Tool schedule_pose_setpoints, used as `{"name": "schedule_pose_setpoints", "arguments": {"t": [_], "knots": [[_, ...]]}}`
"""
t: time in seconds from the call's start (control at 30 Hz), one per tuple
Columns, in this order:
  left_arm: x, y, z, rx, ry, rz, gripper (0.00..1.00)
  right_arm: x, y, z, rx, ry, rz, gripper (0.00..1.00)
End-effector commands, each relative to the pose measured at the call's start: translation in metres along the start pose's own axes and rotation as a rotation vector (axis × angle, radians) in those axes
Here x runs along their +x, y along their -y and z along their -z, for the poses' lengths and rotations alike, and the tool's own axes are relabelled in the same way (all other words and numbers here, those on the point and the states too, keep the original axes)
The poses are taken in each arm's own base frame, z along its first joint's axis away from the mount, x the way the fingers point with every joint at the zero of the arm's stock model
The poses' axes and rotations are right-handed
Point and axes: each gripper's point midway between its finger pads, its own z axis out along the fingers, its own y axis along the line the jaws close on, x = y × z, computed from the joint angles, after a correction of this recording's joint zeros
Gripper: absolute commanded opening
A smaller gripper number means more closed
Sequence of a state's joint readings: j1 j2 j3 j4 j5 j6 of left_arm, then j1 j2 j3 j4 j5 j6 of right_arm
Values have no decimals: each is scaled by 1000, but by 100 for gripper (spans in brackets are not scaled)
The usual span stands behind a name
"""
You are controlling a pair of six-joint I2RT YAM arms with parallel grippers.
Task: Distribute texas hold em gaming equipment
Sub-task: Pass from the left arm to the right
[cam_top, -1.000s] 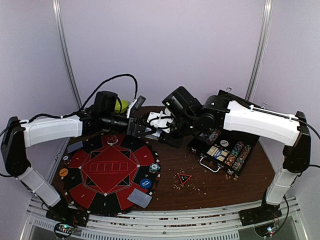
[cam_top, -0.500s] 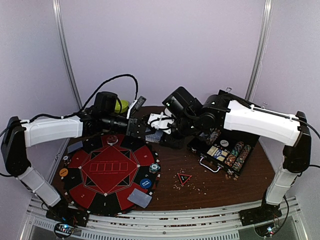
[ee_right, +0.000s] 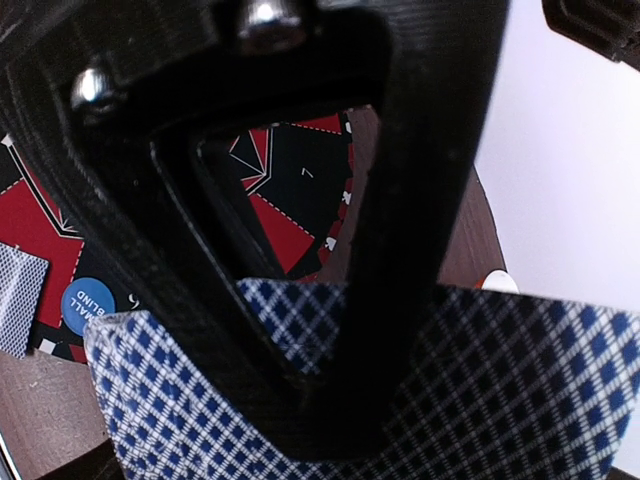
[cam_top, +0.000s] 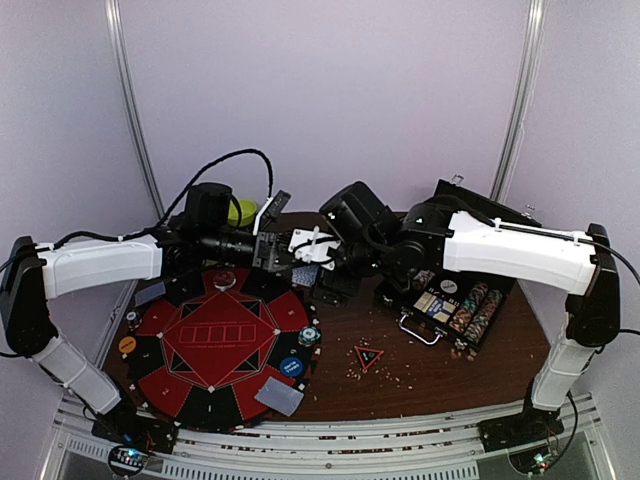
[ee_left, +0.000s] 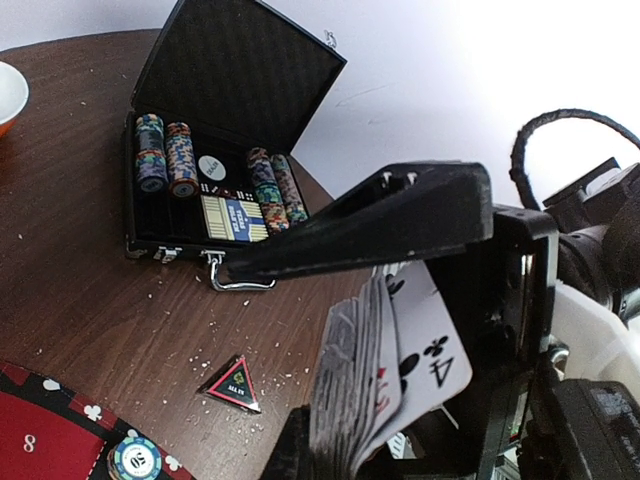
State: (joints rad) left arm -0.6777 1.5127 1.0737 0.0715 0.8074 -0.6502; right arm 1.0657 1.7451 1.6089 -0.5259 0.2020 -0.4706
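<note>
My left gripper (ee_left: 365, 385) is shut on a deck of playing cards (ee_left: 350, 400), held on edge above the brown table, with a four of clubs (ee_left: 436, 352) as the outer face. From above, the deck (cam_top: 305, 275) hangs between both arms at the back of the red-black felt mat (cam_top: 215, 340). My right gripper (cam_top: 312, 250) stands open right beside it. The deck's blue-checked back (ee_right: 180, 410) fills the bottom of the right wrist view behind one black finger (ee_right: 400, 250). A red-black triangle marker (cam_top: 368, 356) lies on the table.
The open black chip case (cam_top: 450, 300) with striped chips (ee_left: 165, 150) sits at the right. On the mat lie a blue button (cam_top: 291, 367), an orange button (cam_top: 127, 345), a chip (cam_top: 309, 335) and face-down cards (cam_top: 280, 397). Crumbs dot the wood near the marker.
My left gripper has shut on the deck and my right gripper has opened off it. The right arm has shifted slightly left and down.
</note>
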Motion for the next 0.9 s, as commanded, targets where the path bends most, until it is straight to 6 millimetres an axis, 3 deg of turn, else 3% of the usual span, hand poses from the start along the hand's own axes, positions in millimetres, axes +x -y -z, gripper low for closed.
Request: {"name": "schedule_pose_setpoints", "arguments": {"t": [0.0,0.13,0.27,0.33,0.6,0.7,0.87], "knots": [[-7,15,5,33,23,-24,0,-4,3,1,27,11,24,95],[-1,11,4,29,9,-11,0,-2,4,2,29,5,22,87],[0,12,4,37,2,-8,0,0,4,4,32,-1,21,68],[1,13,3,46,-8,-13,0,0,4,4,34,0,20,64],[-2,25,8,77,1,-63,26,-1,1,3,17,2,20,58],[-2,25,7,79,1,-68,32,-2,0,3,8,6,22,58],[-5,24,4,67,3,-88,50,-3,-2,3,-3,10,27,57]]}}
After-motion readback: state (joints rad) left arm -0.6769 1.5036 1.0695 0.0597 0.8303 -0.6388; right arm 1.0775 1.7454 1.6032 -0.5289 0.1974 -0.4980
